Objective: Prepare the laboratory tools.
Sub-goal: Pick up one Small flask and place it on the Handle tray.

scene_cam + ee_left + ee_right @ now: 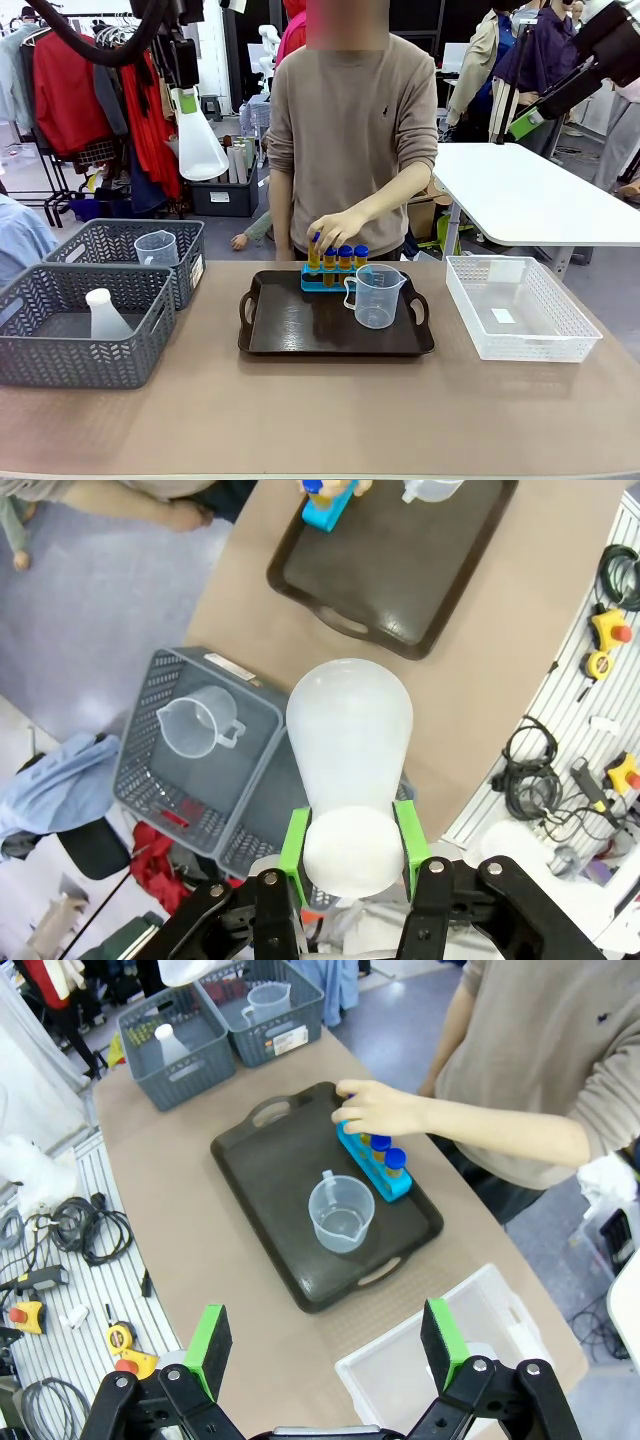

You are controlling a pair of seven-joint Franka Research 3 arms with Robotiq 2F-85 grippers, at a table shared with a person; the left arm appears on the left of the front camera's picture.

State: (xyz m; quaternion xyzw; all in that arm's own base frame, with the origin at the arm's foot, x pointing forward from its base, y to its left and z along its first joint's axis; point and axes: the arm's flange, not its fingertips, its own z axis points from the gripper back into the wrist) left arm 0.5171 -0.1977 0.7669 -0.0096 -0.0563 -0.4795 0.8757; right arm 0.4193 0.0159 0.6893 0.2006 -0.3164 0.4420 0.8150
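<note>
On the dark tray at the middle of the worktop already stand 1 clear measuring beaker and the blue rack with 4 blue-capped tubes, the person's hand resting on them. The left tool pinches a white conical flask by its neck, held high above the grey baskets, where 1 more flask and 1 more beaker remain. The right tool is spread wide and empty over the white mesh basket; no writing is readable.
</note>
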